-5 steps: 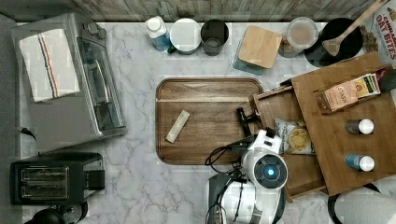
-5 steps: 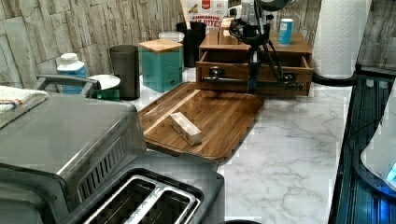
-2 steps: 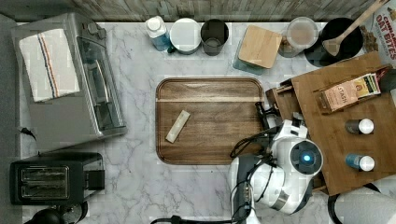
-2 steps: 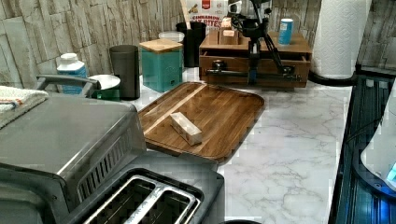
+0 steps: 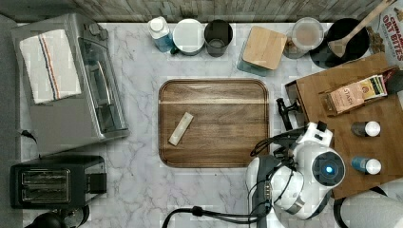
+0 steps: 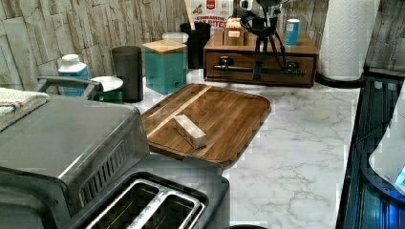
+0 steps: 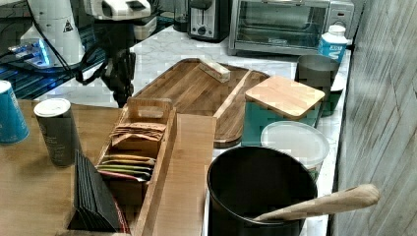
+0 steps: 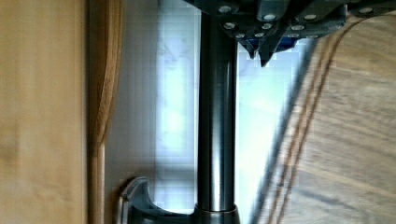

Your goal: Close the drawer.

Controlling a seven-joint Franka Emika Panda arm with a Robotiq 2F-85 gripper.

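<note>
On the marble surface [image 6: 305, 124], the drawer [image 6: 260, 64] looks nearly shut; the pincer [image 6: 258, 71], grip unclear, could slip off the handle [image 8: 216, 116].

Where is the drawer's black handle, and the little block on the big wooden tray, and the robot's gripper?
drawer handle [image 6: 260, 70], left view, on the black bar across the front panel.
little block [image 5: 181, 128], top view, on the middle of its top face.
gripper [image 6: 257, 71], left view, at the fingertips by the handle.

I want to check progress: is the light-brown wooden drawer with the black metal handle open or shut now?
Shut: in the left view the light-brown wooden drawer front sits flush with its cabinet, the black metal handle across it.
</note>
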